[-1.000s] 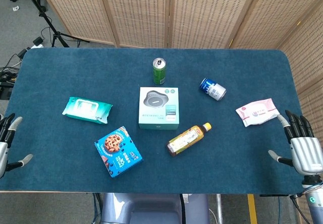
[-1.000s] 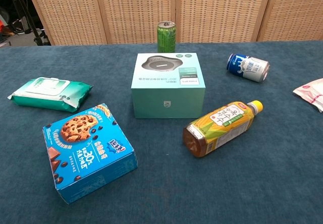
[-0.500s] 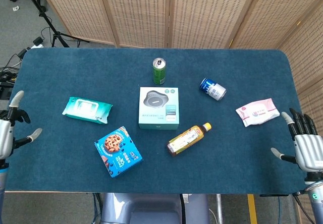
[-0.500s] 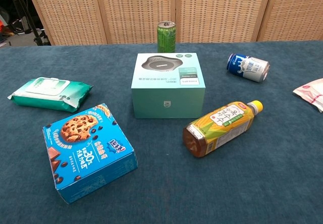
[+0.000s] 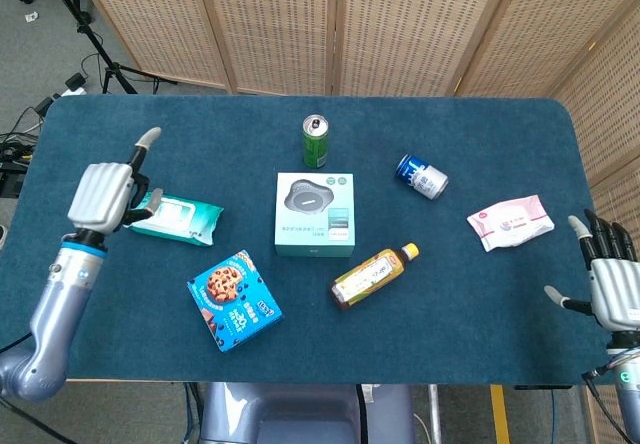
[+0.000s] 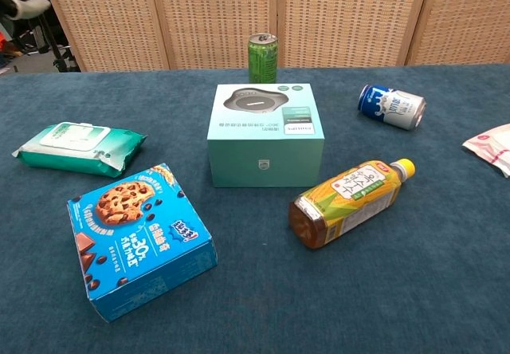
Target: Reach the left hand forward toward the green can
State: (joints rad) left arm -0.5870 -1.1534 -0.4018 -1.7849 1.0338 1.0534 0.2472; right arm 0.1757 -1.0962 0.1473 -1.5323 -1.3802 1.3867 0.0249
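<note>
The green can point(image 5: 316, 141) stands upright at the back middle of the blue table, just behind the teal box; the chest view shows the can point(image 6: 263, 57) too. My left hand point(image 5: 105, 192) hovers over the left part of the table beside the wipes pack, far left of the can, holding nothing, thumb stuck out. In the chest view only a pale tip of the left hand point(image 6: 24, 7) shows at the top left corner. My right hand point(image 5: 612, 284) hangs off the table's right edge, fingers spread and empty.
A teal box point(image 5: 314, 214) sits at the centre. Around it lie a green wipes pack point(image 5: 172, 218), a blue cookie box point(image 5: 233, 300), a yellow drink bottle point(image 5: 373, 276), a blue-white can point(image 5: 421, 176) on its side and a pink wipes pack point(image 5: 510, 221).
My left arm has swung up from the table's left edge and moved forward and inward over the table, now next to the green wipes pack. The right hand has drifted slightly back.
</note>
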